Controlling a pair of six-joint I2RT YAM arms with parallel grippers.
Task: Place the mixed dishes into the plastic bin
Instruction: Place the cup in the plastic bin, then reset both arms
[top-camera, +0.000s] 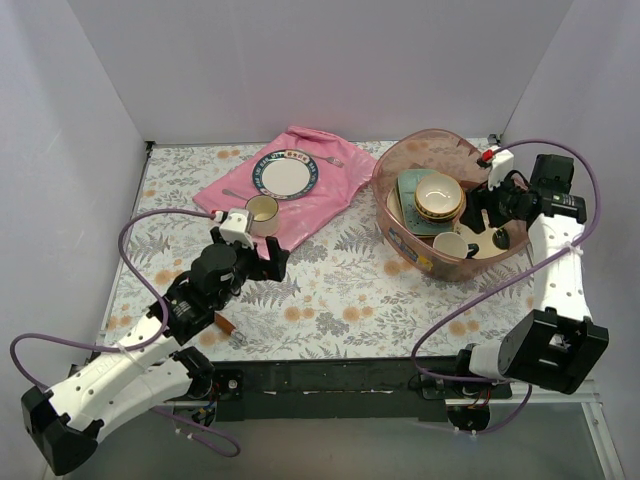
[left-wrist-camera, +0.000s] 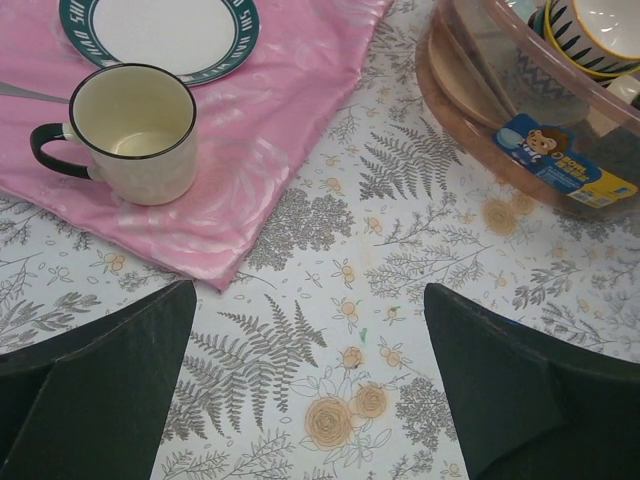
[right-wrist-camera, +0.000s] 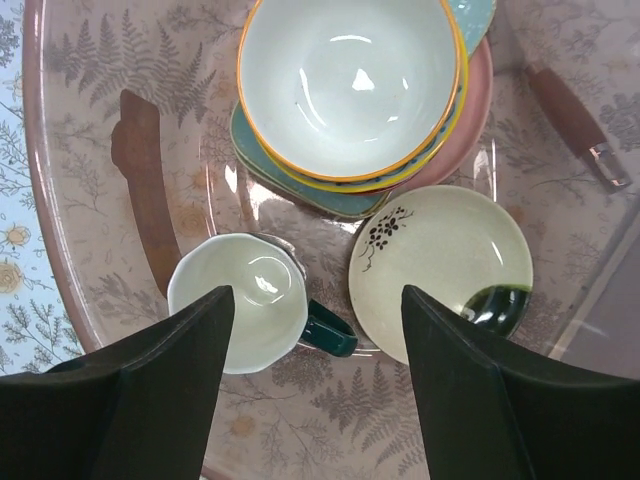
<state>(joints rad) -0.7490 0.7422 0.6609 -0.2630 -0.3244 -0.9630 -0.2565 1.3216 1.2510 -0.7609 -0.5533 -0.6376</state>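
The plastic bin (top-camera: 385, 195) is a translucent pink tub at the right. Inside it a yellow-rimmed cream bowl (right-wrist-camera: 350, 80) rests on a pale green tray (right-wrist-camera: 300, 180) and a pink plate (right-wrist-camera: 478, 95). Lower in the bin lie a white-inside mug with a dark green handle (right-wrist-camera: 240, 310) and a small cream plate with a flower sprig (right-wrist-camera: 440, 260). My right gripper (right-wrist-camera: 318, 300) hangs open over the mug and small plate, holding nothing. A cream mug with a dark rim (left-wrist-camera: 135, 130) and a green-rimmed plate (left-wrist-camera: 160, 25) sit on the pink cloth. My left gripper (left-wrist-camera: 310, 290) is open above the tablecloth, below and to the right of that mug.
The pink cloth (top-camera: 325, 195) lies at the back middle with a metal utensil (left-wrist-camera: 20, 92) on it. A wooden handle with a metal end (right-wrist-camera: 570, 110) shows through the bin wall. A small brown object (top-camera: 228, 325) lies by the left arm. White walls enclose the table.
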